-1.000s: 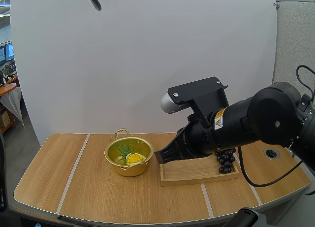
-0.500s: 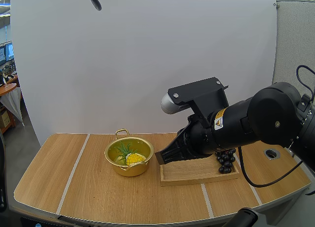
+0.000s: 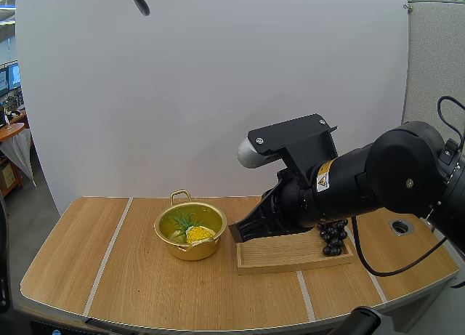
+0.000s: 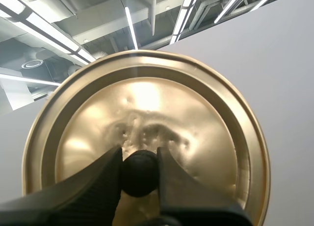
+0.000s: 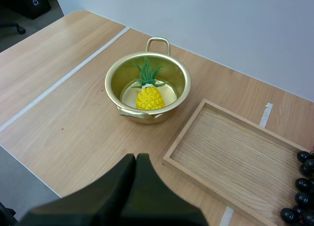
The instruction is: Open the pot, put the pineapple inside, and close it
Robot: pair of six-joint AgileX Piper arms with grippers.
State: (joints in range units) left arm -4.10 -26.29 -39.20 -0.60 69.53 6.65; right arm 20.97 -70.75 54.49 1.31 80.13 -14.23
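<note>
In the high view the gold pot (image 3: pixel 190 229) stands open on the wooden table (image 3: pixel 109 277), with the pineapple (image 3: pixel 196 234) inside it, its green leaves pointing toward the back. Just to the right of the pot lies a wooden tray (image 3: pixel 290 253), and a bunch of dark grapes (image 3: pixel 333 237) sits at the tray's end away from the pot. The right arm reaches low over the tray, and the right pincer (image 3: pixel 235 232) hangs between the tray and the pot, close to the pot's rim without touching it.

In the left wrist view the left pincer (image 4: pixel 139 158) is clamped on the black knob (image 4: pixel 140 176) of the gold lid (image 4: pixel 162 108), one finger on each side of the knob. The lid is held up off the table, its knob side facing the camera.

In the right wrist view the right pincer (image 5: pixel 136 161) is clenched on nothing, its two fingers (image 5: pixel 122 172) pressed together into one dark wedge above the table (image 5: pixel 59 103). Beyond it the pot (image 5: pixel 112 86) is uncovered, and the pineapple (image 5: pixel 148 96) lies on the bottom. The tray (image 5: pixel 235 152) is just beside the pot, with the grapes (image 5: pixel 303 187) at its far end.
</note>
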